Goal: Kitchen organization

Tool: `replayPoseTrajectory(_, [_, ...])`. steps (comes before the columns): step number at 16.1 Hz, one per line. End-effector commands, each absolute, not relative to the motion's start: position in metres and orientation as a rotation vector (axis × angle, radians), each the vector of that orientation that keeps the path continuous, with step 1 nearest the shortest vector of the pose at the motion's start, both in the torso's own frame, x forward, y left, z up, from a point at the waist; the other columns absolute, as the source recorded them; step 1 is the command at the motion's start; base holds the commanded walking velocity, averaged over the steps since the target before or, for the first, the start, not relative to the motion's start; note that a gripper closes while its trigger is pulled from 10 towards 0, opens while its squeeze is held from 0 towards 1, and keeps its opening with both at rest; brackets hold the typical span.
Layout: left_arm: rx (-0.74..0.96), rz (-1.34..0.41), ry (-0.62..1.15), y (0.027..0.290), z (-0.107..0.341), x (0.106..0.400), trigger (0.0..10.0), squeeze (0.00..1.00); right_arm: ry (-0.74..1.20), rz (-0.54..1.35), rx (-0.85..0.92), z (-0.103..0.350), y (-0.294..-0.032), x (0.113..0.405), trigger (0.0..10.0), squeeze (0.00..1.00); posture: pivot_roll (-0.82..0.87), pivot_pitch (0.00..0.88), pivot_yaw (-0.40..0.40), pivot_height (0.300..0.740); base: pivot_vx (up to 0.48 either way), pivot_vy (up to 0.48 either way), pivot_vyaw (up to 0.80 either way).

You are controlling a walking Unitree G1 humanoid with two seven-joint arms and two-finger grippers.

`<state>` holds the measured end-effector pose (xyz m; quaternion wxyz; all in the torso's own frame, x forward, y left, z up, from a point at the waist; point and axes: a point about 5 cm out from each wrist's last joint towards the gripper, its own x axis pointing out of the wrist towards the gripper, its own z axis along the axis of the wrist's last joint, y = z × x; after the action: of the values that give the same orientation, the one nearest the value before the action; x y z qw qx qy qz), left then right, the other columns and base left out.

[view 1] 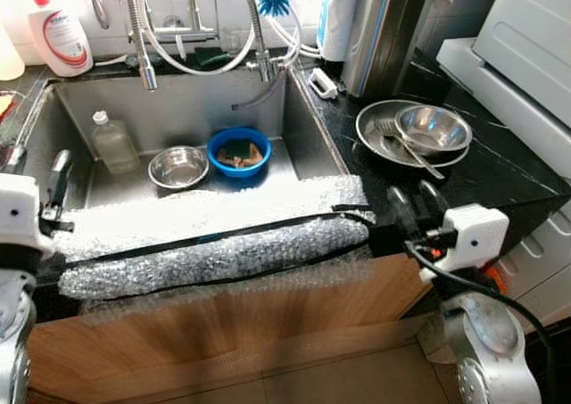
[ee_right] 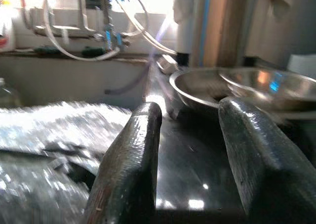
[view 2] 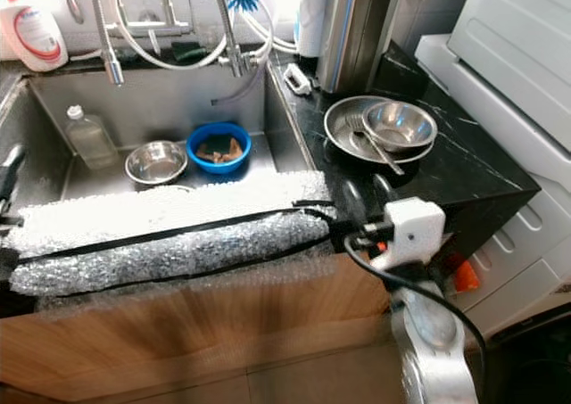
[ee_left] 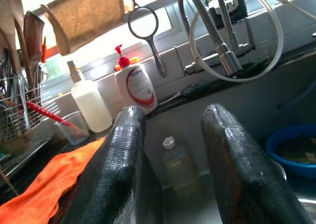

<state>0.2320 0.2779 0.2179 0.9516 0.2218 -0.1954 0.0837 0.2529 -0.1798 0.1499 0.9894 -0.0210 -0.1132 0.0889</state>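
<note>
The right gripper (view 1: 417, 199) is held low over the black counter (view 1: 500, 168), at its front edge, with its two fingers spread apart and nothing between them. Just ahead of its fingertips a wide steel plate (view 1: 379, 141) is seen, and on that plate a smaller steel bowl (view 1: 434, 127) and a fork (view 1: 401, 141) are resting. Beyond the plate, further from the gripper, a tall steel appliance (view 1: 384, 29) is standing upright against the wall. To the gripper's inner side, the front rim of the sink (view 1: 308, 123) is covered by a sheet of bubble wrap (view 1: 214, 234), which is crossed by black cables.

The left gripper (view 1: 55, 185) is held at the front left corner of the sink, its fingers (ee_left: 118, 169) likewise parted and empty. Ahead of it, down in the basin, a clear plastic bottle (view 1: 112, 143) is standing upright. Further towards the other gripper a small steel bowl (view 1: 177, 166) and a blue bowl (view 1: 239, 152) are set just beside each other; brown pieces are held in the blue one. Past the basin, a soap bottle with a red pump (view 1: 58, 34) is placed on the back ledge, near the spring tap (view 1: 143, 38). An orange cloth (ee_left: 34, 189) is spread just to the outer side of the left gripper.
</note>
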Motion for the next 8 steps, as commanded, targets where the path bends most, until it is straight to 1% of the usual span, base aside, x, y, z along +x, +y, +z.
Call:
replayPoseTrajectory(1, [0.462, 0.185, -0.394, 0.277, 0.218, 0.228, 10.0, 0.00, -0.255, 0.140, -0.052, 0.156, -0.185, 0.249, 10.0, 0.00, 0.04, 0.038, -0.029, 0.740, 0.000, 0.000, 0.00])
replayPoseTrajectory(4, [0.441, 0.187, -0.388, 0.273, 0.216, 0.231, 10.0, 0.00, -0.253, 0.132, -0.051, 0.155, -0.186, 0.249, 10.0, 0.00, 0.03, 0.025, -0.027, 0.740, 0.000, 0.000, 0.00])
replayPoseTrajectory(5, [0.430, 0.179, -0.392, 0.268, 0.216, 0.234, 10.0, 0.00, -0.255, 0.130, -0.055, 0.156, -0.186, 0.250, 10.0, 0.55, 0.03, 0.018, -0.026, 0.740, 0.000, 0.000, 0.00])
replayPoseTrajectory(6, [0.428, 0.176, -0.392, 0.266, 0.215, 0.235, 10.0, 0.00, -0.256, 0.120, -0.058, 0.156, -0.187, 0.251, 10.0, 0.87, 0.03, 0.014, -0.024, 0.740, 0.000, 0.000, 0.00])
replayPoseTrajectory(7, [0.418, 0.169, -0.389, 0.264, 0.214, 0.236, 10.0, 0.00, -0.241, 0.093, -0.060, 0.154, -0.191, 0.252, 10.0, 0.85, 0.03, 0.013, -0.027, 0.740, 0.000, 0.000, 0.00])
replayPoseTrajectory(8, [0.420, 0.158, -0.387, 0.262, 0.213, 0.236, 10.0, 0.00, -0.222, 0.083, -0.078, 0.150, -0.193, 0.252, 10.0, 0.87, 0.03, 0.013, -0.028, 0.740, 0.000, 0.000, 0.00])
